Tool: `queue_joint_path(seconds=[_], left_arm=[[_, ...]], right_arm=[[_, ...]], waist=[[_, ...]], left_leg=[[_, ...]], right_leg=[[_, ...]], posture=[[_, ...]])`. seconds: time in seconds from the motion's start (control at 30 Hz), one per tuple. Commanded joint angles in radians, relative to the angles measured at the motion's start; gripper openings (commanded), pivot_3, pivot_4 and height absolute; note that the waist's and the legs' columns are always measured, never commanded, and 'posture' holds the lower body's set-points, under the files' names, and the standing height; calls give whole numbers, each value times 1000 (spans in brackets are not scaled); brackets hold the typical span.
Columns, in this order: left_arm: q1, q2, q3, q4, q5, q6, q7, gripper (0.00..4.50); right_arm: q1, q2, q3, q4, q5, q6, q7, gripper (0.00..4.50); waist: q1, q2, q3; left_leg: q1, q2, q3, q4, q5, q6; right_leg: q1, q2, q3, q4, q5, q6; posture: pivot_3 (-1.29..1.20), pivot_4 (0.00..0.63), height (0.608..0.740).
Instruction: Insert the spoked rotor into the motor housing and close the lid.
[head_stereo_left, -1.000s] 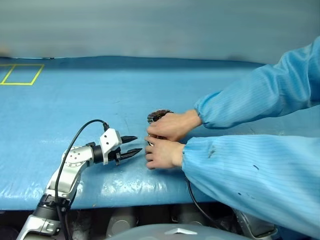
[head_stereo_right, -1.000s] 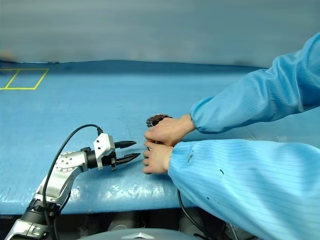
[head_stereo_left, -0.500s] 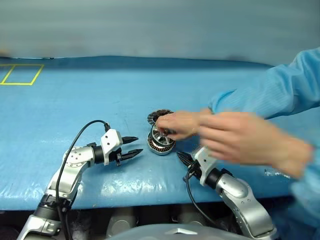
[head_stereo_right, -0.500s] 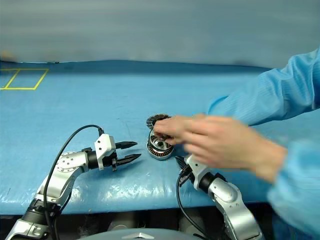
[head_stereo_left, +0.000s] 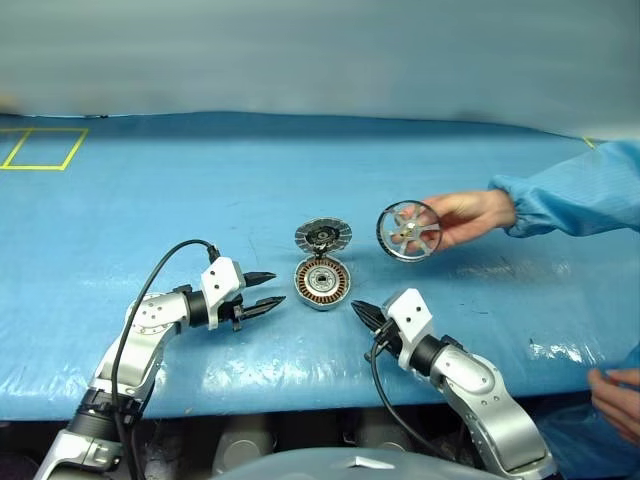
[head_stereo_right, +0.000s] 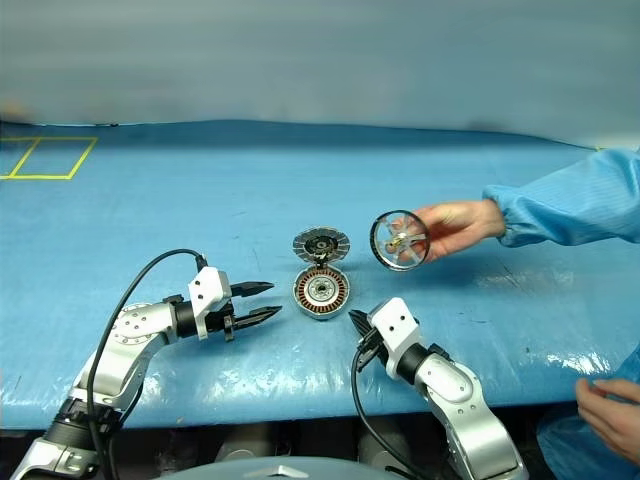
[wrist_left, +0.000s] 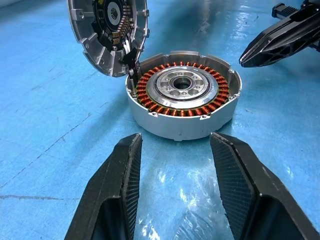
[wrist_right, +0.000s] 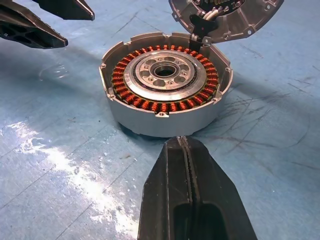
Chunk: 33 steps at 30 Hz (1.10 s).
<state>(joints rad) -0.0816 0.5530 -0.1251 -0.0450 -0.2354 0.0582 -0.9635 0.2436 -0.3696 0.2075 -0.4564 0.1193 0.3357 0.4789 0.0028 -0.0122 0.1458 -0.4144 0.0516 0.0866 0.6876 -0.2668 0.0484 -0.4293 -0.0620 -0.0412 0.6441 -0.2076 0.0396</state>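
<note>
Shiny silver spoked rotor (head_stereo_left: 408, 231), 6 spokes, dark rim, upright in hand (head_stereo_left: 470, 216).

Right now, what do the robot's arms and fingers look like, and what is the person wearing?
Both arms are silver-grey metal with white wrist blocks and black joints. The left gripper and right gripper each have two black, pointed, ridged fingers. A black cable loops over the left arm. The person wears a light blue striped sleeve.

The lid (wrist_left: 108, 31) is cut off by the frame edge in both wrist views, the person's fingers (head_stereo_left: 452, 222) hide part of the spoked rotor (head_stereo_left: 408, 230) rim, and its hub detail seems too small to tell.
</note>
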Motion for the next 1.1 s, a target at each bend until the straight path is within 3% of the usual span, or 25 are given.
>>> queue_joint_path(seconds=[0.03,1.1], left_arm=[[-10,1,8,-12,-3,-13,-1,2285],[-18,-1,2,-7,1,-21,-11,2285]], right_arm=[[-8,4,-3,-19,2,-16,-4,0],[-8,-2,-9,-28,-4,-14,-2,0]], waist=[[0,0,0],[0,0,0]], left_leg=[[0,0,0,0,0,0],[0,0,0,0,0,0]], right_leg=[[0,0,0,0,0,0],[0,0,0,0,0,0]], posture=[[0,150,740],[0,150,740]])
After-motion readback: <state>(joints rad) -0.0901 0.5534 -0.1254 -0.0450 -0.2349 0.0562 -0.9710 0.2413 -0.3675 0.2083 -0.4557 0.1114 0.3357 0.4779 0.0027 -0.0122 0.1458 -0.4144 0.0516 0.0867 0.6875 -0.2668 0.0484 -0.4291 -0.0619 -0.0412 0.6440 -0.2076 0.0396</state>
